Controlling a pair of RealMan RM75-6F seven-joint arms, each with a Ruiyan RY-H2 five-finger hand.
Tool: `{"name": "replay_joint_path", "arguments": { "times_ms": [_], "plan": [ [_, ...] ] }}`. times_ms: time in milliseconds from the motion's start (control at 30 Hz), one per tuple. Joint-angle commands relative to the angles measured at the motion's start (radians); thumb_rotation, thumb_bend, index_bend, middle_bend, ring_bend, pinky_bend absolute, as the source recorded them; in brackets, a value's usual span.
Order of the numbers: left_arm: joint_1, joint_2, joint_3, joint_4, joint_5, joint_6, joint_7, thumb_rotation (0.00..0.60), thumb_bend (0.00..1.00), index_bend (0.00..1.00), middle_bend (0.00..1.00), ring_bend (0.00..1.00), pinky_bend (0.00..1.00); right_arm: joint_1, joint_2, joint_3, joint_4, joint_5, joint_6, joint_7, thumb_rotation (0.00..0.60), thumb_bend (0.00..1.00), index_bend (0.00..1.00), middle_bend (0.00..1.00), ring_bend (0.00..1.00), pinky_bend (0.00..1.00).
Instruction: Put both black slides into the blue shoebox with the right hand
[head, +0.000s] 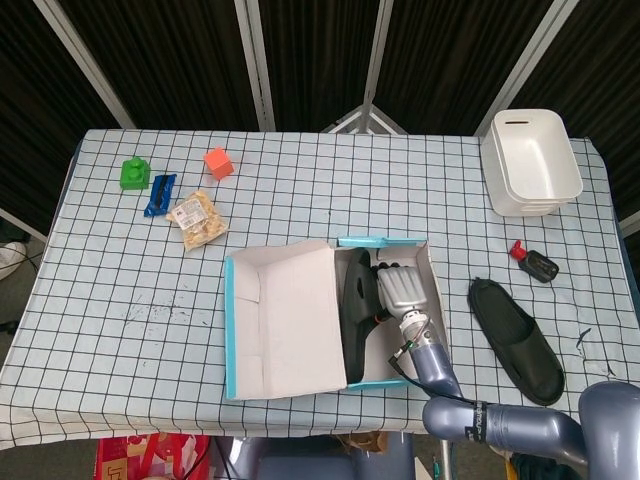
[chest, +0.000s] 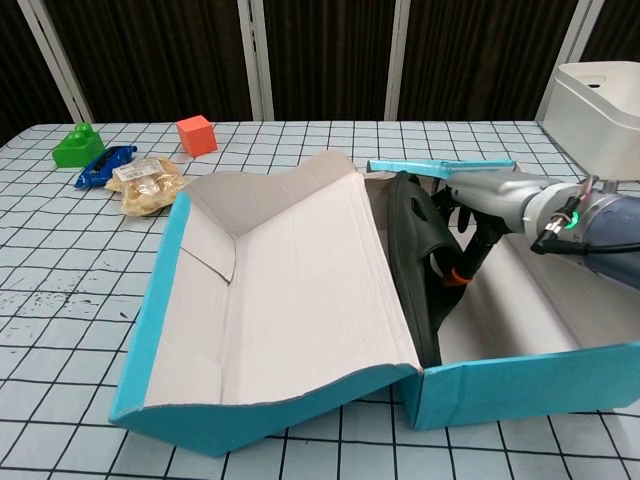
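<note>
Slide in the box: we are seeing one black slide (head: 355, 305) standing on its edge inside the blue shoebox (chest: 520, 378), leaning against the hinge side where the lid folds away.
Right hand: our right hand (head: 401, 290) is reaching down into the box just beside that slide; in the chest view its fingers (chest: 462, 222) are pressing against the slide's strap side, and they are opening, so we are taking it as letting go of the slide.
Second slide: the other black slide (head: 516, 341) is lying flat on the checked tablecloth (head: 300, 200), sole down, well to the right of the box and apart from it.
Shoebox: it is sitting open near the front edge of the table, its grey-lined lid (head: 290, 318) lying spread out to the left.
Left hand: we are not finding it in either view.
Right of the table: a white tub (head: 530, 162) is standing at the far right corner, and a small black and red object (head: 533, 262) is lying between it and the loose slide.
Left of the table: a green block (head: 134, 173), a blue object (head: 159, 194) and a packet of snacks (head: 197, 219) are lying together near the far left corner, with an orange cube (head: 218, 162) a little to their right.
</note>
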Motion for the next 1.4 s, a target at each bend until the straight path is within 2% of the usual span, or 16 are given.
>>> {"name": "replay_joint_path", "arguments": {
  "times_ms": [33, 167, 467, 833, 1000, 1400],
  "plan": [
    [0.000, 0.001, 0.000, 0.001, -0.001, 0.000, -0.002, 0.600, 0.37, 0.01, 0.00, 0.00, 0.03, 0.023, -0.020, 0.042, 0.014, 0.088, 0.061, -0.054, 0.600, 0.21, 0.37, 0.30, 0.30, 0.42],
    [0.000, 0.001, 0.000, 0.001, 0.000, 0.000, -0.004, 0.600, 0.37, 0.01, 0.00, 0.00, 0.03, 0.035, -0.022, 0.066, 0.007, 0.161, 0.081, -0.086, 0.600, 0.21, 0.35, 0.29, 0.30, 0.42],
    [0.003, 0.003, 0.001, -0.002, 0.001, 0.004, -0.005, 0.600, 0.37, 0.01, 0.00, 0.00, 0.03, 0.066, -0.047, 0.110, 0.041, 0.254, 0.131, -0.136, 0.600, 0.21, 0.31, 0.28, 0.29, 0.42],
    [0.001, 0.002, 0.003, -0.005, 0.003, 0.001, 0.004, 0.600, 0.37, 0.01, 0.00, 0.00, 0.03, 0.070, -0.009, 0.106, -0.017, 0.288, 0.116, -0.161, 0.600, 0.20, 0.16, 0.26, 0.27, 0.40],
    [0.001, 0.002, 0.004, -0.005, 0.004, 0.000, 0.004, 0.600, 0.37, 0.01, 0.00, 0.00, 0.03, 0.079, 0.006, 0.107, -0.042, 0.304, 0.122, -0.176, 0.600, 0.14, 0.09, 0.26, 0.26, 0.40],
    [-0.002, 0.003, 0.003, -0.006, -0.002, -0.008, 0.007, 0.600, 0.37, 0.01, 0.00, 0.00, 0.03, 0.112, 0.070, 0.125, -0.131, 0.385, 0.175, -0.250, 0.600, 0.13, 0.01, 0.25, 0.25, 0.39]
  ]
}}
